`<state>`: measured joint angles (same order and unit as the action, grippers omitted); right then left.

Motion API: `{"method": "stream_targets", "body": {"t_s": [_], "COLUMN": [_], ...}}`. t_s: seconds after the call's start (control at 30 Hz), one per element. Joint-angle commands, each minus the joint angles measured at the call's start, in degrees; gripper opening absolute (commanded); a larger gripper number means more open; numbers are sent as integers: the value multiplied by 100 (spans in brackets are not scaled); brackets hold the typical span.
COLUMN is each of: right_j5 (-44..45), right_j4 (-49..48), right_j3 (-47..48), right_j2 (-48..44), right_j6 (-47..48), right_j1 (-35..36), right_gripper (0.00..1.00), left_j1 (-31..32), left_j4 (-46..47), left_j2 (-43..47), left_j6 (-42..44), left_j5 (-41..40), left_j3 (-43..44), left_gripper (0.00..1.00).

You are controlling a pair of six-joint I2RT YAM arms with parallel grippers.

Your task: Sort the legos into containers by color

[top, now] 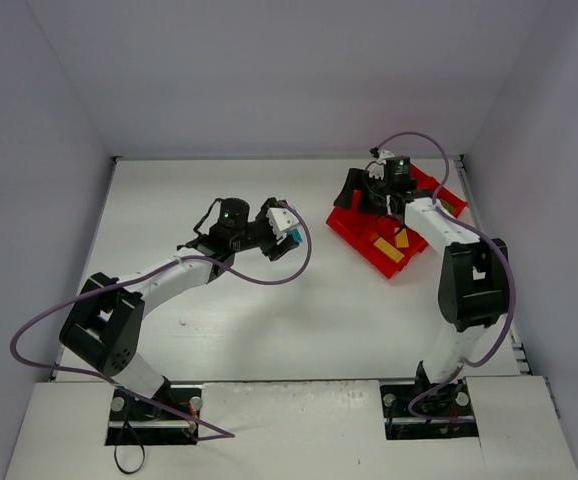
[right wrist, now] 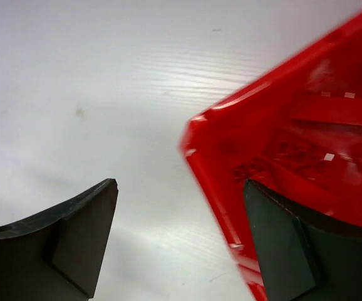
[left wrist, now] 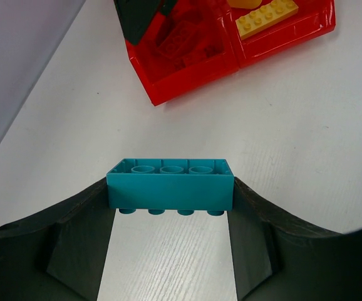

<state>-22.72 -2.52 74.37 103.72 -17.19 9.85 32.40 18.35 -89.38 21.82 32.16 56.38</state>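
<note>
Left gripper (left wrist: 170, 195) is clamped on a cyan brick (left wrist: 170, 183) mid-frame; the red tray (top: 347, 230) sits upper right, where the right gripper (right wrist: 181, 241), jaws apart, straddles a corner wall. Lift over the wall, skip the red and yellow compartments, release low

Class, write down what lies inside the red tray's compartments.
One compartment holds red bricks, its neighbour yellow bricks. The right arm covers part of the rest of the tray, but green shows in the far right compartment.
</note>
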Motion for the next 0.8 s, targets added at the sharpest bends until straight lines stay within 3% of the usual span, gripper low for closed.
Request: {"method": "stream_targets", "body": {"t_s": [0.0, 0.17, 0.57, 0.77], "right_j5": [-1724, -2893, -3318, -3265], "right_j4": [-407, -433, -846, -855], "right_j3": [315, 341, 113, -27], "right_j2": [-520, -520, -528, -476], "right_j6": [41, 40, -144, -135], "right_j1": [114, 517, 1256, 1353], "right_gripper": [78, 81, 80, 67], "left_j1": [-15, -6, -6, -6], "left_j4": [494, 503, 503, 529], "left_j2": [132, 123, 158, 228], "left_j6": [-38, -82, -126, -143], "left_j5": [220, 282, 247, 168], "left_j3": [242, 277, 259, 259], "left_gripper": [19, 19, 19, 19]}}
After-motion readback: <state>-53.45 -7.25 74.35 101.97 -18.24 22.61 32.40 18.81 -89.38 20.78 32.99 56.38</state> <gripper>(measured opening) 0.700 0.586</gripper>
